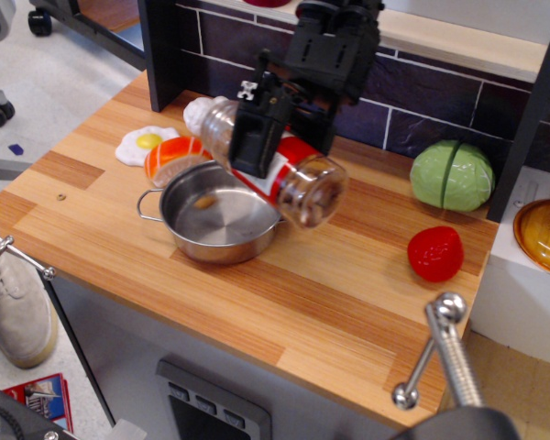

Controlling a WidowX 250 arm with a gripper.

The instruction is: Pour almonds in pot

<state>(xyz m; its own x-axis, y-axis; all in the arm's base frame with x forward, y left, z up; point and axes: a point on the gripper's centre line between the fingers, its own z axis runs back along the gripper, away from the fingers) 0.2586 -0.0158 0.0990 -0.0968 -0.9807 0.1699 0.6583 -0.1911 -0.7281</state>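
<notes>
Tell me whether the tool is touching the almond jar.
Touching. The only view shows the black tool clamped around the middle of the tilted jar, holding it off the counter above the pot.
</notes>
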